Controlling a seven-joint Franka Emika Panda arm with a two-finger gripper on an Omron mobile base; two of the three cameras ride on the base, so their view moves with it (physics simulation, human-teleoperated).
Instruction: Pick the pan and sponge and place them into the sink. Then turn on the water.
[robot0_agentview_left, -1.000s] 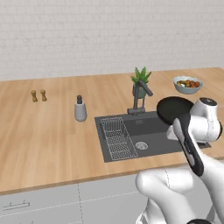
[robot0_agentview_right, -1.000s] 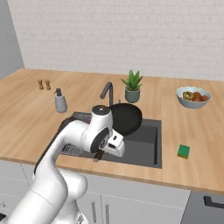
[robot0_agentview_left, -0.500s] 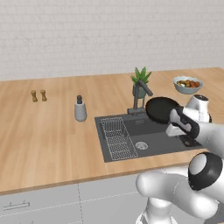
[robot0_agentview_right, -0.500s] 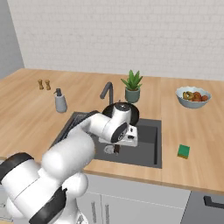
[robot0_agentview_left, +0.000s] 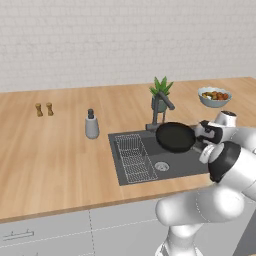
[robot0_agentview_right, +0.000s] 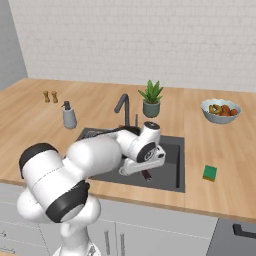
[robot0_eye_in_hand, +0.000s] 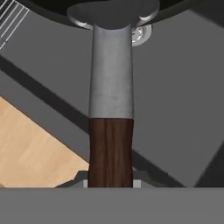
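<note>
One of the two items is in hand: the pan (robot0_agentview_left: 175, 137) is clamped by its wooden handle in the gripper (robot0_agentview_left: 204, 134), as the hand view shows, and is held level over the sink (robot0_agentview_left: 176, 166), above the drain side and clear of the basin floor; the sponge (robot0_agentview_right: 210, 173) lies untouched on the counter to the right of the basin, well apart from it; no water is seen at the faucet (robot0_agentview_left: 161, 106). Several risks can be judged from here; if the handle were released at this height, the pan could drop hard and tip against the basin wall; the pan's rim is carried close to the faucet, so a swing toward it might knock it; a lowering made too far right could catch the handle on the counter edge.
</note>
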